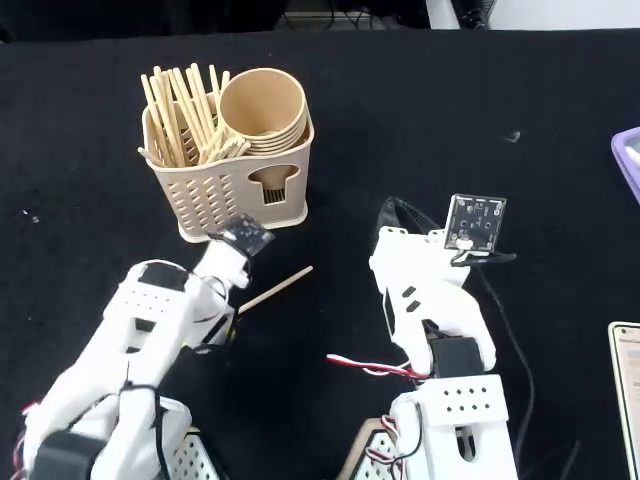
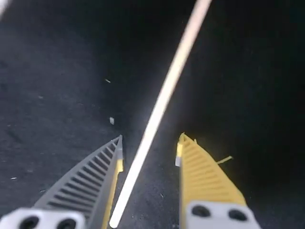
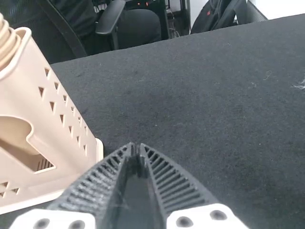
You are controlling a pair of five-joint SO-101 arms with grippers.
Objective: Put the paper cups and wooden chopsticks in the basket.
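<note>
One loose chopstick [image 1: 277,289] lies on the tabletop [image 1: 420,130] just in front of the basket [image 1: 230,190], which already holds the stacked paper cups [image 1: 262,105] and a bundle of chopsticks [image 1: 180,110] — so picking up this stick looks to be the step in hand. The left gripper [image 2: 150,138] straddles it, jaws parted and gripping nothing; next they must close squarely on it, then lift. The right gripper [image 3: 138,148] is closed and empty beside the basket. A card [image 1: 628,370] at the tabletop's edge bears print too small to read.
</note>
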